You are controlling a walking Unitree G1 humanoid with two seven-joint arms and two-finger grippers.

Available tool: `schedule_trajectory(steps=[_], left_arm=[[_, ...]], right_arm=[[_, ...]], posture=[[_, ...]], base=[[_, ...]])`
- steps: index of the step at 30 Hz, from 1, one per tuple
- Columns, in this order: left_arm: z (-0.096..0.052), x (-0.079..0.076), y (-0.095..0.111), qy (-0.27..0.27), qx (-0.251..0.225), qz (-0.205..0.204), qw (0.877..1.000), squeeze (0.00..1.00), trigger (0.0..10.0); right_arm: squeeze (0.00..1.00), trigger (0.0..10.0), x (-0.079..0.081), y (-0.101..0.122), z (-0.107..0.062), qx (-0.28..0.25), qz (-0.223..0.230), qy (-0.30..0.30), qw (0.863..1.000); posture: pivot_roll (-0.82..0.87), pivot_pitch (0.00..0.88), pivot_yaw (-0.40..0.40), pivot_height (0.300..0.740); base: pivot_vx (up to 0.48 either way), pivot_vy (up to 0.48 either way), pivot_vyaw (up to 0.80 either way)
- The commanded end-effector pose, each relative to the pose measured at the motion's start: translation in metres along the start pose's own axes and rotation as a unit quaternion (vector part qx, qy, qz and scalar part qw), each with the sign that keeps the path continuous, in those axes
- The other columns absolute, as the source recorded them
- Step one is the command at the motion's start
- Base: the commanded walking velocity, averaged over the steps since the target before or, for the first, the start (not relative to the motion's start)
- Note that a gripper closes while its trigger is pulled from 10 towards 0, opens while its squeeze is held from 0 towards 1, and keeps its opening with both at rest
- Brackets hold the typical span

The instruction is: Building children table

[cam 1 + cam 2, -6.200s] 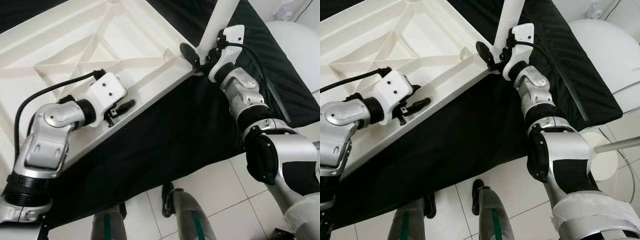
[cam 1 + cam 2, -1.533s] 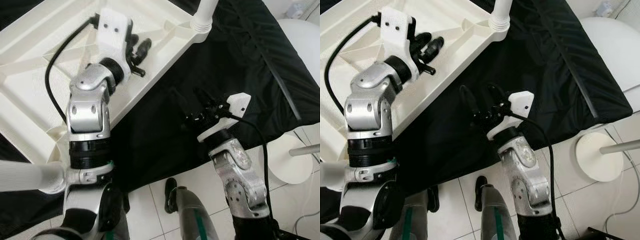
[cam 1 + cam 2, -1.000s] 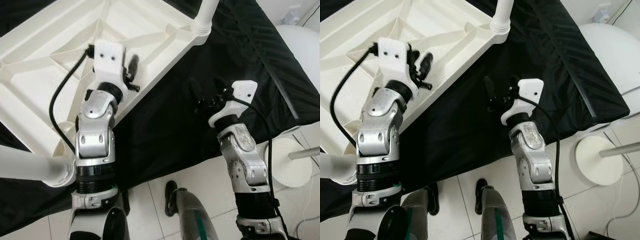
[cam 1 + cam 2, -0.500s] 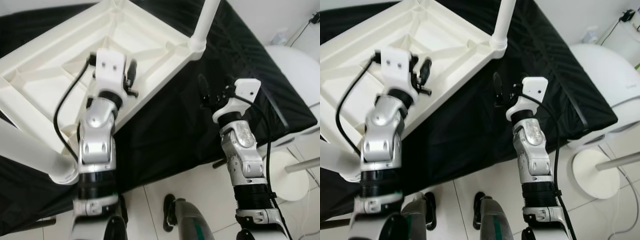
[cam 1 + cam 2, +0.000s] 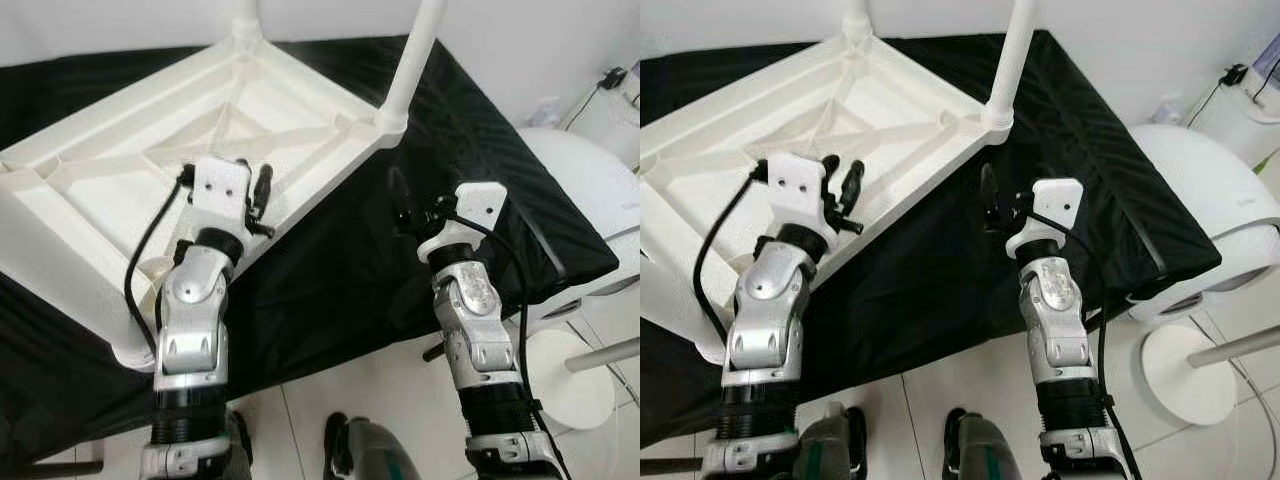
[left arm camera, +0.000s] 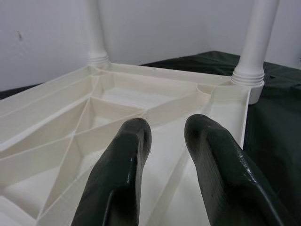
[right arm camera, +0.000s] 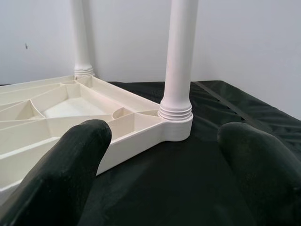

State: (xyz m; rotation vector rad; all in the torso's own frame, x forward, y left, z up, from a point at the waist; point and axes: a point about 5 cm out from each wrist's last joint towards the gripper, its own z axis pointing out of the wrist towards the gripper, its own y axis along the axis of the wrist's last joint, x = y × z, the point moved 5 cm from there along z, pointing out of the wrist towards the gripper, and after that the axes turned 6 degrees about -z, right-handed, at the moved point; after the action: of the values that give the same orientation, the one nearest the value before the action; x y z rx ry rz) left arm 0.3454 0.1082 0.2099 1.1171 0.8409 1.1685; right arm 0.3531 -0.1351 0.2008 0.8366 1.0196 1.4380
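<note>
Around the black-draped desk: chair, wall, tiled floor.

A black, finely ribbed cloth [image 5: 1080,150] covers the desk [image 5: 560,250], hanging over its near edge towards a floor of pale tiles [image 5: 930,400]. Just beside the desk's right end stands a rounded white chair [image 5: 1200,190] near a separate round white base [image 5: 1185,375], with a grey pole rising from that base. Behind the desk rises a plain white wall [image 7: 235,37]. Past the chair, thin cables [image 5: 1215,85] run by a small, blurred white bottle [image 5: 1168,105].

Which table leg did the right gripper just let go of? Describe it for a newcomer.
On the black cloth lies an upturned white tabletop. The leg stands in its corner nearest the right gripper; other upright legs are at the far corner and at the near corner by the left arm.
</note>
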Motion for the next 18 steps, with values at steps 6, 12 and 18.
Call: schedule_trajectory(steps=[6,12,18], left_arm=[[-0.021,-0.005,-0.007,0.001,-0.004,0.009,1.000,0.00,10.0],[-0.036,-0.006,-0.007,-0.006,-0.016,0.020,1.000,0.00,10.0],[-0.044,-0.007,-0.007,0.001,-0.018,0.023,1.000,0.00,10.0]], right_arm=[[0.00,10.0,-0.003,-0.008,-0.002,0.006,-0.010,0.002,1.000],[0.00,10.0,0.001,-0.013,-0.001,0.009,-0.014,0.014,1.000],[0.00,10.0,0.007,-0.017,-0.002,0.012,-0.013,0.024,1.000]], posture=[[0.06,0.107,-0.068,0.740],[0.08,0.103,-0.083,0.740],[0.10,0.105,-0.093,0.740]], base=[[0.000,0.000,0.00],[0.000,0.000,0.00],[0.000,0.000,0.00]])
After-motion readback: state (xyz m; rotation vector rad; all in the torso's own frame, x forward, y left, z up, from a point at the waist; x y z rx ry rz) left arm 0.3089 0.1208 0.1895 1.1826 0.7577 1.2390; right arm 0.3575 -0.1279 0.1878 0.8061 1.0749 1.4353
